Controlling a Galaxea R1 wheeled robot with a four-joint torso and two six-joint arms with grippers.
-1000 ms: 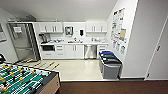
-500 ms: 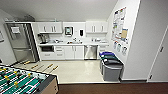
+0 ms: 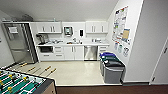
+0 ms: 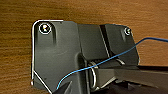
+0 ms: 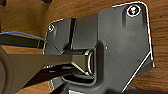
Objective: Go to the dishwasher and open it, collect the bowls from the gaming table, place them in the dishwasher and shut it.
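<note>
The dishwasher (image 3: pixel 90 52), a brushed-steel front under the white counter (image 3: pixel 72 44), stands shut at the far wall of the kitchenette, ahead and slightly right of centre. Light floor lies between me and it. The gaming table is at the near left; no bowls can be made out. In both wrist views the robot's dark plate hangs over brown wood-look floor (image 4: pixel 17 65) (image 5: pixel 25 17).
A table-football table (image 3: pixel 22 83) fills the near left corner, its rod handles (image 3: pixel 47 68) sticking out over the light floor. A steel fridge (image 3: pixel 18 42) stands at the far left. Several waste bins (image 3: pixel 112 70) line the right wall. A door (image 3: pixel 162 65) is at the right edge.
The whole head view has shifted a little, with the kitchenette slightly nearer; the camera moved. Nothing in the room has moved.
</note>
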